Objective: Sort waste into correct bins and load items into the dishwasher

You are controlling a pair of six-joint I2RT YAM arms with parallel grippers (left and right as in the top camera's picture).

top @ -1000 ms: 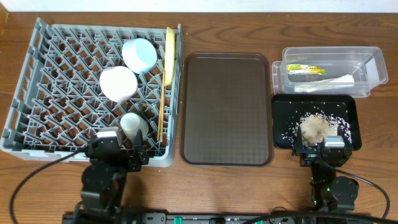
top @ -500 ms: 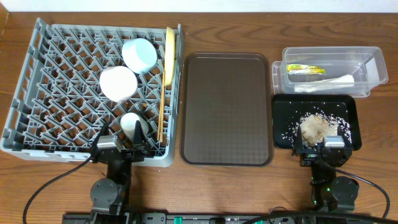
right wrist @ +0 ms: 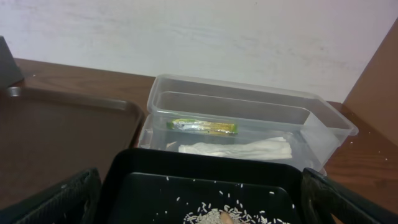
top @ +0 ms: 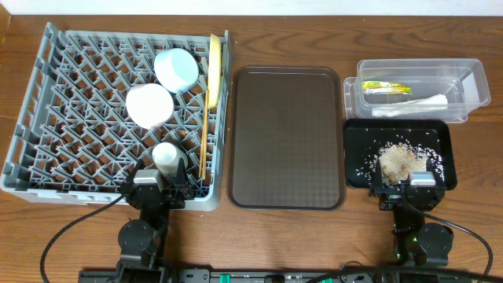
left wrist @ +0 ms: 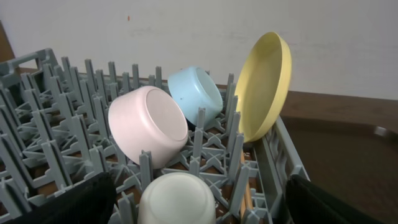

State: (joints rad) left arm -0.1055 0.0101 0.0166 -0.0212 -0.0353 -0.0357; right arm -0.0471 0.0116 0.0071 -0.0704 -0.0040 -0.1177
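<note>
The grey dish rack [top: 47,118] holds the yellow plate [top: 214,71] on edge, the light-blue bowl [top: 177,69], the white bowl [top: 149,104], the small white cup [top: 165,155] and the chopsticks [top: 203,149]. My left gripper [top: 161,189] is open at the rack's front edge. In the left wrist view the cup [left wrist: 177,199] sits between its spread fingers [left wrist: 193,210], untouched. My right gripper [top: 409,189] is open and empty at the front of the black tray [top: 357,157], which holds the rice scraps [top: 397,161]. The clear tub [top: 464,86] holds the wrapper [top: 385,88] and napkin [top: 413,106].
The brown serving tray [top: 287,134] lies between the rack and the bins, with nothing on it. In the right wrist view its corner [right wrist: 56,137] shows left of the black tray [right wrist: 137,168], and the tub [right wrist: 323,121] stands behind. A pale wall runs behind the table.
My left arm has pulled lower. The cup now looks smaller from above. My right arm has not moved.
</note>
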